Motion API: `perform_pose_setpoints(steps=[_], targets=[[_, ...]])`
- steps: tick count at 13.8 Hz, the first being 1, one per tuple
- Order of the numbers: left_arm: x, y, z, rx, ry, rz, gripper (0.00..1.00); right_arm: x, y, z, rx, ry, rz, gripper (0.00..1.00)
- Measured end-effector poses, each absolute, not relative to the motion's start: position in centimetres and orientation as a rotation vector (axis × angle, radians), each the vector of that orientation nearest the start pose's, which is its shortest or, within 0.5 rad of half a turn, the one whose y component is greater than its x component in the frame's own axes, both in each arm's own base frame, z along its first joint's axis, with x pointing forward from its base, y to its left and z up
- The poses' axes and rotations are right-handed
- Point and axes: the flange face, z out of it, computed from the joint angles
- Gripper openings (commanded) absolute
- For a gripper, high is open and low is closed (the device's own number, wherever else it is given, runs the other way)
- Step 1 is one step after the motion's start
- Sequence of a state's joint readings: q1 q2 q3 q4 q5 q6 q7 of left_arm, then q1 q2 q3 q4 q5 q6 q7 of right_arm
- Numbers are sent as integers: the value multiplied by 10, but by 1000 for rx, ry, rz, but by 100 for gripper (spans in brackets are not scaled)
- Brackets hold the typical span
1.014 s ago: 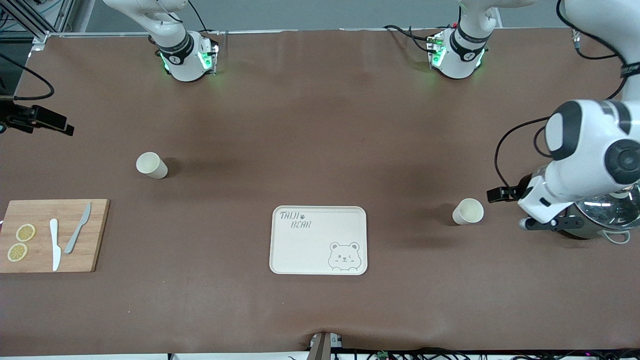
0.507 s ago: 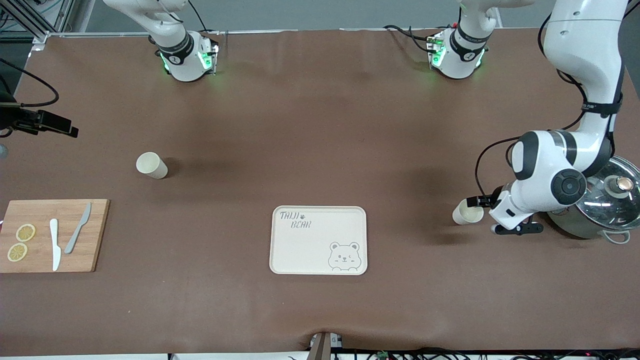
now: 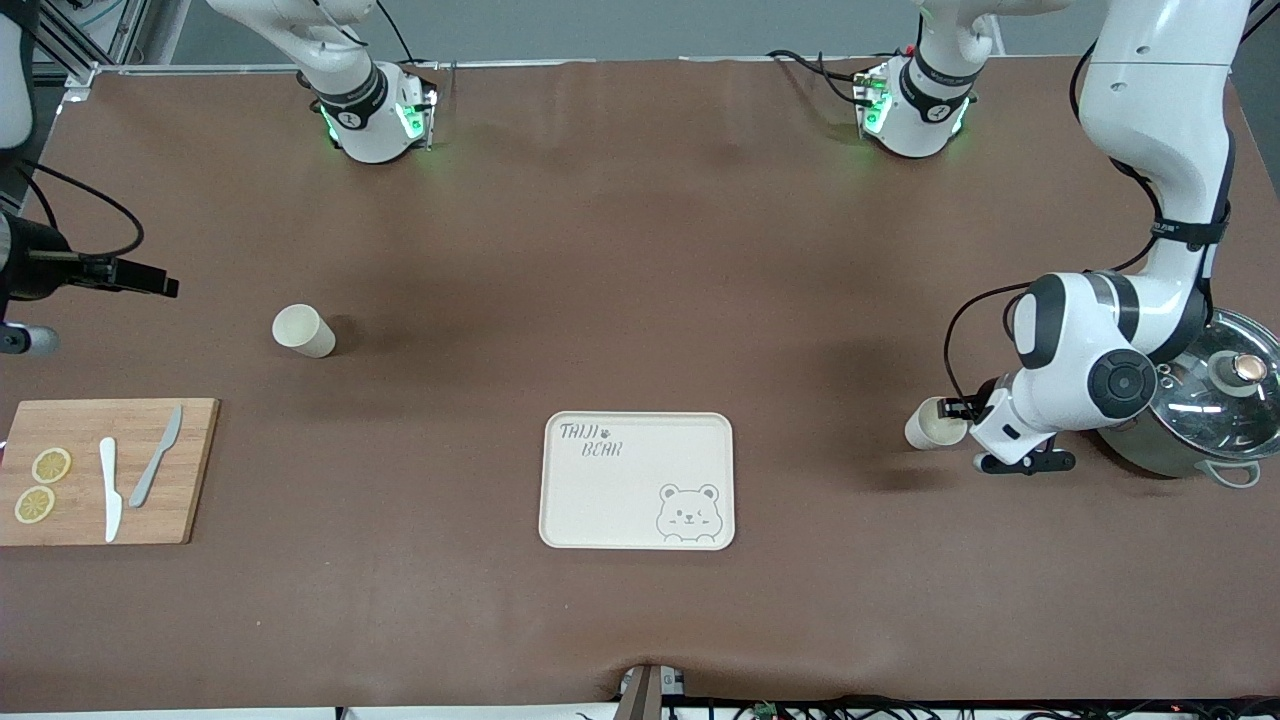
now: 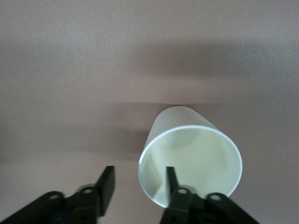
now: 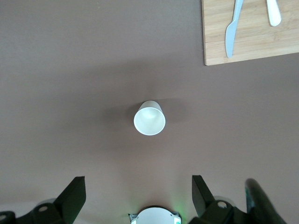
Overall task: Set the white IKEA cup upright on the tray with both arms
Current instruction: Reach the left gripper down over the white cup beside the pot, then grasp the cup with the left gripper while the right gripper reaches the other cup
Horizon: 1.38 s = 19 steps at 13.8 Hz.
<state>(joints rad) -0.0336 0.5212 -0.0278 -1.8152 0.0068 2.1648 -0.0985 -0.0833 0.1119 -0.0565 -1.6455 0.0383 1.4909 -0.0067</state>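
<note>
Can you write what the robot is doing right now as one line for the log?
left tool: open, one finger inside rim of cup standing upright | right tool: open, high up, well to the left of second cup | tray: no cup on it

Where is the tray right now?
In the front view, the tray lies mid-table, nearer the camera than both cups, roughly midway between them.

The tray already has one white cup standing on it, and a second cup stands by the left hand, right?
Not quite. The front view shows the tray bare: one white cup stands near the cutting board. The second cup does stand by the left hand.
</note>
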Motion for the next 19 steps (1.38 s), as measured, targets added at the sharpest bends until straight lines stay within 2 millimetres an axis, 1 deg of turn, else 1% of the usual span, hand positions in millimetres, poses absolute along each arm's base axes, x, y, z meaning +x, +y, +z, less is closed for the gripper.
perform_pose_setpoints(steps=[1, 4, 7, 8, 9, 10, 12, 14, 16, 19], targets=[[632, -38, 238, -3125, -55, 265, 0, 561, -74, 511, -3054, 211, 415, 100], [640, -39, 240, -3131, -51, 242, 0, 559, -77, 482, -3053, 222, 417, 100], [648, -48, 251, -3138, -31, 201, 0, 555, -78, 454, -3054, 230, 406, 100], [652, -55, 257, -3144, -15, 179, 0, 552, -78, 446, -3055, 231, 403, 100], [657, -68, 266, -3155, 15, 152, 0, 550, -77, 439, -3056, 232, 395, 100], [661, -86, 276, -3166, 55, 126, 0, 546, -77, 432, -3057, 234, 387, 100], [667, -129, 300, -3177, 150, 80, 0, 538, -76, 418, -3058, 224, 380, 100], [669, -171, 316, -3189, 220, 44, 0, 530, -76, 403, -3060, 180, 361, 100], [667, -215, 316, -3217, 230, 37, 0, 520, -82, 381, -3065, 134, 316, 100], [668, -275, 304, -3235, 185, 24, 0, 504, -87, 348, -3073, 114, 273, 100]])
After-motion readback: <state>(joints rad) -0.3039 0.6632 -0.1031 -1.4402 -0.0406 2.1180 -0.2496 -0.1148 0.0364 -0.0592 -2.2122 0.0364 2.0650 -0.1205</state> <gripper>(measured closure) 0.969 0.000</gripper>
